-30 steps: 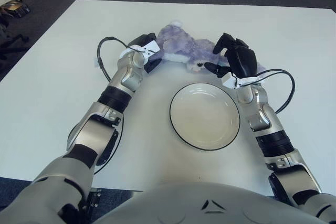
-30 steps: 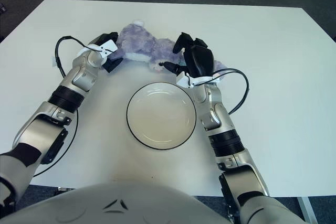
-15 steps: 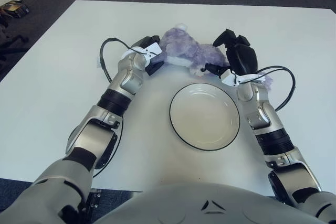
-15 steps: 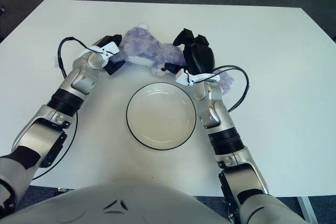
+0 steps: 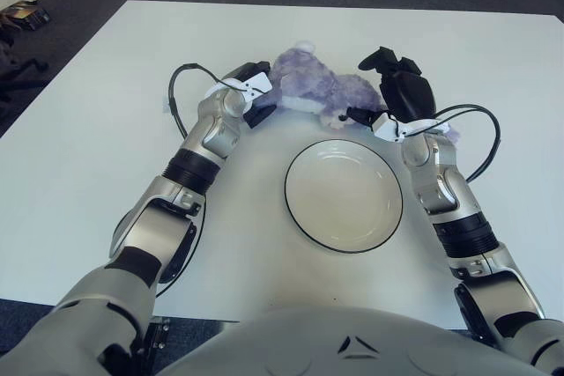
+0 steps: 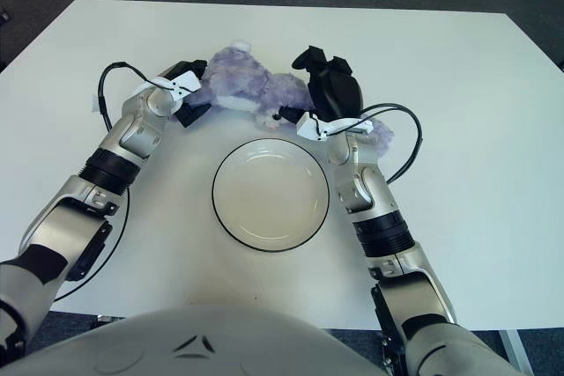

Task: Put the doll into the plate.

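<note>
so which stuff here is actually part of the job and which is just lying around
Part of the job:
- purple doll, held by the left hand, the right hand letting go
- plate, nothing in it
- left hand, at the doll's left end
- right hand, at its right end

Just lying about:
- dark clutter on the floor, off the table's far left corner

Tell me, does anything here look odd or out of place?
Nothing much. The purple doll lies on its side beyond the plate, gripped by the left hand, with the right hand opening beside it; the plate holds nothing.
</note>
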You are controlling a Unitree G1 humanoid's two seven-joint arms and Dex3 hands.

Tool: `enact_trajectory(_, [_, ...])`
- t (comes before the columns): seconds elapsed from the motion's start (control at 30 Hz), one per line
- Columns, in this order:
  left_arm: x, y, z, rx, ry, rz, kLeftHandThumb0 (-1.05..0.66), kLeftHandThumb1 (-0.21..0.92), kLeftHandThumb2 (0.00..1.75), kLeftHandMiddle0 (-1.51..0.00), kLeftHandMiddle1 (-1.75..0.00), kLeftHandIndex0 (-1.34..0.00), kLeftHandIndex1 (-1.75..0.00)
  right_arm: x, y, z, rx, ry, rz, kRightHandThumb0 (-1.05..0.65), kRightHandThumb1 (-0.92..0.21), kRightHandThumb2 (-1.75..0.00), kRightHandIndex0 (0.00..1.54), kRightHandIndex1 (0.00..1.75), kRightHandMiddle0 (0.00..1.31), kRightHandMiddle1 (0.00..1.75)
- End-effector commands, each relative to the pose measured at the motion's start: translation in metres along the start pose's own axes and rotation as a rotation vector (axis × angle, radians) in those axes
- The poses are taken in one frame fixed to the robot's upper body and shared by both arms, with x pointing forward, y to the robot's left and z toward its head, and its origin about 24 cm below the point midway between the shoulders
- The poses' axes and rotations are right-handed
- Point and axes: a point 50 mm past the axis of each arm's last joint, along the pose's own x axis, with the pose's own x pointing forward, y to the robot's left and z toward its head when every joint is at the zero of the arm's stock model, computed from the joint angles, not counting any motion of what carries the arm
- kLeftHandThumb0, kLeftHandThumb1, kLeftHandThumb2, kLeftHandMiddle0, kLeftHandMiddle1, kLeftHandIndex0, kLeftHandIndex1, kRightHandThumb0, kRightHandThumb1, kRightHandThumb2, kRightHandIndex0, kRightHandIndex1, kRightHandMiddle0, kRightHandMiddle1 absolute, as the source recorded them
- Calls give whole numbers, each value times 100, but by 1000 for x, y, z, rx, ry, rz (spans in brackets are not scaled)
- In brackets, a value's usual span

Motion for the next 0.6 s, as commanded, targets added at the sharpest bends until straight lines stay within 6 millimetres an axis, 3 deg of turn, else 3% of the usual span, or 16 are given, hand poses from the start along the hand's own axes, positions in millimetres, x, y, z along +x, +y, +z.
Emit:
enact_trajectory(0.0, [0,-14,-5,-12,34,-88,0,-7,175,-88,-175,-69,-173,3,-6,-1,-81,-14,53,-69,-44,-81,8,69,0,101])
enact_trajectory(0.17, [1,-11,-1,-25,34,-101,0,-6,175,-88,-175,-67,-174,3,-9,-5,-220,-36,125,-71,-45,-77,4,43,0,62])
enact_trajectory(0.33, [6,-6,2,-41,40,-114,0,-5,174,-88,-175,-66,-175,3,-16,-6,-313,-54,145,-67,-41,-81,4,26,0,37])
enact_trajectory(0.57, [20,6,9,-66,54,-98,0,-6,174,-89,-175,-66,-175,1,-25,-5,-388,-95,130,-64,-37,-84,3,17,0,21])
